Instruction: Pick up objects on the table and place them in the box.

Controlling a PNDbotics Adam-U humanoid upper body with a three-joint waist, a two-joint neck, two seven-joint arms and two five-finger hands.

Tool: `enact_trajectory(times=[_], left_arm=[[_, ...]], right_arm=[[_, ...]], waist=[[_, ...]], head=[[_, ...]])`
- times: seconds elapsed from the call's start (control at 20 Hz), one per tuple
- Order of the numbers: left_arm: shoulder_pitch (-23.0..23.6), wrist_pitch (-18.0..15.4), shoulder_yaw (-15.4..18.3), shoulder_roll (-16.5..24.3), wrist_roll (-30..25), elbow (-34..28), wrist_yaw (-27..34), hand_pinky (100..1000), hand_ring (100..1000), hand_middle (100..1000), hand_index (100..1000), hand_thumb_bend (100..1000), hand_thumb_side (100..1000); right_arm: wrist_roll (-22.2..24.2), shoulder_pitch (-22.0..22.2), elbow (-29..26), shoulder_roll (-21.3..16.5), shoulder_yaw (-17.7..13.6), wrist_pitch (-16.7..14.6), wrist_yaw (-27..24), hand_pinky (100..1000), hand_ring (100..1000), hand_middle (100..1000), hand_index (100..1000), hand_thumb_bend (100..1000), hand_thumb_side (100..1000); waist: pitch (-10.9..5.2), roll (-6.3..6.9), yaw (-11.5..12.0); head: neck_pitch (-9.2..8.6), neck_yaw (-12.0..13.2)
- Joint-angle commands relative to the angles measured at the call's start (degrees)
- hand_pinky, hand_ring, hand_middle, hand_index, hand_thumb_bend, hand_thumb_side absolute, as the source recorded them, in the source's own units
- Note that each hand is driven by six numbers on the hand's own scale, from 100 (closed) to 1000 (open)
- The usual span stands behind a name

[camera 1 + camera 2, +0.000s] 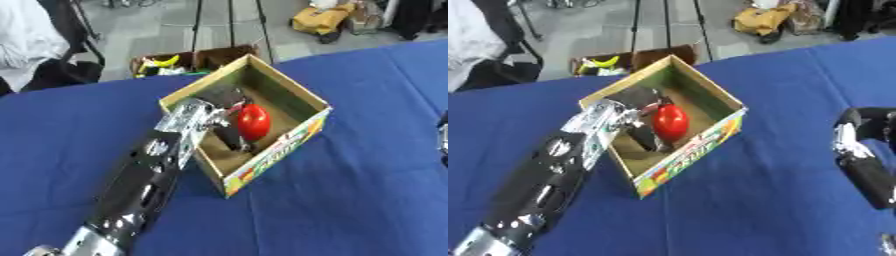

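Observation:
An open cardboard box [308, 102] with a colourful printed front stands on the blue table [350, 200], turned corner-on. My left arm comes in from the lower left, and my left hand [220, 131] is down inside the box. Its dark fingers curl round the left side of a round red object [254, 121], which sits low in the box. What lies under the hand is hidden. My right hand [861, 122] hovers over the table at the right edge, well apart from the box.
Beyond the table's far edge, a brown carton [175, 62] with a yellow banana-like thing stands on the floor. Dark stand legs [230, 20] and a yellow bag [322, 19] are further back. Blue cloth stretches out on both sides of the box.

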Motion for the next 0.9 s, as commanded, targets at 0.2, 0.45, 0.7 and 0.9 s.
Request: enact_trajectory(times=[0.2, 0.45, 0.7, 0.9], left_arm=[[0.1, -3.2, 0.6, -0.3, -2.6, 0.5, -1.2, 906, 989, 908, 984, 376, 777], [0.7, -3.8, 1.7, 0.5, -3.8, -0.4, 1.9, 915, 1000, 946, 1000, 663, 957], [0.8, -2.6, 2.2, 1.5, -2.8, -1.9, 3.6, 931, 1000, 980, 1000, 691, 950], [0.8, -1.8, 2.2, 1.9, -0.8, -3.1, 3.4, 927, 1000, 981, 1000, 668, 936]], right_arm=[[0.1, -0.7, -1.2, -0.3, -0.2, -0.2, -0.2, 733, 510, 403, 641, 100, 486], [0.0, -0.7, -1.2, -0.3, -0.3, -0.1, -0.2, 734, 510, 403, 641, 100, 485], [0.0, -0.7, -1.2, -0.2, -0.3, -0.1, -0.2, 734, 509, 402, 641, 100, 485], [0.1, -0.6, -1.2, -0.2, -0.3, -0.1, -0.2, 734, 509, 401, 640, 100, 485]], waist=[[-0.97, -0.29, -0.1], [-1.04, -0.30, 0.0], [-1.08, -0.34, 0.1], [-1.11, -0.40, 0.1]], head=[[0.68, -1.1], [2.89, -2.6], [3.07, -3.1], [2.86, -3.2]])
